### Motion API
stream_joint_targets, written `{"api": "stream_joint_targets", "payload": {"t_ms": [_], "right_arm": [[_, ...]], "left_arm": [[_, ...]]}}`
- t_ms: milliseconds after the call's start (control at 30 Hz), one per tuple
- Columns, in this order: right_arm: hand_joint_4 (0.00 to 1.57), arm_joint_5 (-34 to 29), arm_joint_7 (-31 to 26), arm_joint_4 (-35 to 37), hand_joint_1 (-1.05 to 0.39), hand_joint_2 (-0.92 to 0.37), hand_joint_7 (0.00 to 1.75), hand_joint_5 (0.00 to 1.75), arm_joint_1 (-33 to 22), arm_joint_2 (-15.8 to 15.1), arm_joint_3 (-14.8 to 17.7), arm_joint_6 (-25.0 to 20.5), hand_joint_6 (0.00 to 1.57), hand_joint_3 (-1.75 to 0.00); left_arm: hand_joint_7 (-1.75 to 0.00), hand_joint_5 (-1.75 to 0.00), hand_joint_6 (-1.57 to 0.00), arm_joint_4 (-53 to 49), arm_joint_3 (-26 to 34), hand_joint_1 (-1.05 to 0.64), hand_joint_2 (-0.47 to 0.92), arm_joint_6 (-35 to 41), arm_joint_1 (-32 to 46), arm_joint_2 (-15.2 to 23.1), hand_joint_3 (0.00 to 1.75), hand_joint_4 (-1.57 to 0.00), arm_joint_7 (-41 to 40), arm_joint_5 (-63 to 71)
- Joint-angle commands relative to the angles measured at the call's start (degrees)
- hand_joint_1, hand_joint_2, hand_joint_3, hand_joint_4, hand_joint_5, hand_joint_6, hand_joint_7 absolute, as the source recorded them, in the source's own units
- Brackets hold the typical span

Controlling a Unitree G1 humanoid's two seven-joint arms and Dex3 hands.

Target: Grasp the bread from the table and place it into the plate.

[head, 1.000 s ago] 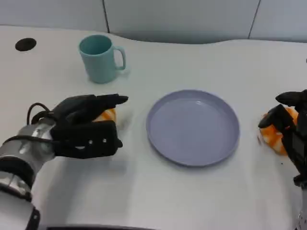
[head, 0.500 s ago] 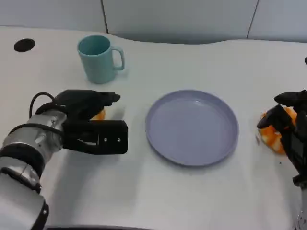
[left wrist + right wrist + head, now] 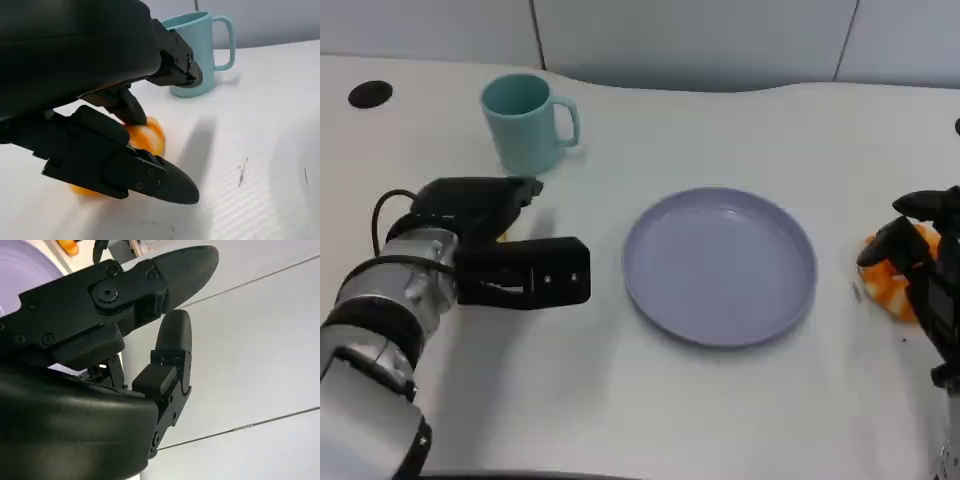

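The bread (image 3: 145,137), an orange glazed piece, lies on the white table under my left hand (image 3: 485,245); a sliver of the bread (image 3: 503,237) peeks out in the head view. The left hand (image 3: 100,100) is closing around it, fingers curled down on its far side and the thumb along its near side. The lilac plate (image 3: 720,330) sits mid-table, to the right of that hand. At the right edge my right hand (image 3: 925,265) holds nothing, its fingers (image 3: 172,345) apart.
A teal mug (image 3: 527,122) stands just behind the left hand, handle to the right. A second orange-and-white piece (image 3: 885,285) lies by the right hand. A black round cap (image 3: 370,94) is set in the table at the far left.
My left hand has turned and moved slightly to the right, fingers curling down over the bread, which slid left. The right hand has stayed put.
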State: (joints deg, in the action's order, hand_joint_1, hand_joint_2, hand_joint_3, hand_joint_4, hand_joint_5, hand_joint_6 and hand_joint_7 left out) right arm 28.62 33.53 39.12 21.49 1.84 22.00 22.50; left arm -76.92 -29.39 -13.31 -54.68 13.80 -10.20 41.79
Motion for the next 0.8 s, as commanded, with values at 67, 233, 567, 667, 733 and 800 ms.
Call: {"api": "stream_joint_targets", "payload": {"t_ms": [67,233,567,667,733,800], "right_arm": [[0.61,0.6,-0.2,-0.6,-0.51,-0.92,1.03,1.75,-0.2,-0.5,0.2,0.2,0.72,-0.03],[0.62,0.4,-0.2,-0.4,-0.51,-0.92,1.03,1.75,-0.2,-0.5,0.1,0.4,0.73,-0.03],[0.62,0.5,0.1,0.0,-0.51,-0.92,1.03,1.75,-0.1,-0.7,0.2,0.5,0.74,-0.03],[0.62,0.5,0.2,0.1,-0.51,-0.92,1.03,1.75,-0.1,-0.7,0.2,0.6,0.73,-0.03],[0.62,0.4,-0.1,0.0,-0.52,-0.92,1.03,1.75,-0.1,-0.8,0.2,0.5,0.73,-0.03],[0.62,0.3,-0.1,0.0,-0.52,-0.92,1.03,1.75,-0.1,-0.8,0.2,0.5,0.73,-0.03]], "left_arm": [[-1.44,-1.62,-0.48,-0.6,0.4,-0.51,0.83,-1.3,1.0,0.5,0.0,-0.55,0.6,-0.8],[-1.32,-1.66,-0.61,-0.4,0.5,-0.5,0.87,-3.0,1.4,0.7,0.01,-0.62,-2.3,-0.7],[-1.75,-1.75,-0.51,1.1,4.8,-0.45,0.89,-12.6,3.0,0.7,0.01,-0.72,-9.8,-5.4],[-1.75,-1.75,-0.51,1.7,5.9,-0.46,0.9,-15.8,3.3,0.9,0.01,-0.74,-12.9,-6.1],[-1.69,-1.74,-0.5,3.0,6.9,-0.61,0.92,-18.7,3.4,1.6,0.03,-0.6,-14.8,-6.8],[-1.66,-1.75,-0.51,3.3,7.0,-0.66,0.92,-19.7,3.4,1.8,0.04,-0.54,-15.3,-7.0]]}}
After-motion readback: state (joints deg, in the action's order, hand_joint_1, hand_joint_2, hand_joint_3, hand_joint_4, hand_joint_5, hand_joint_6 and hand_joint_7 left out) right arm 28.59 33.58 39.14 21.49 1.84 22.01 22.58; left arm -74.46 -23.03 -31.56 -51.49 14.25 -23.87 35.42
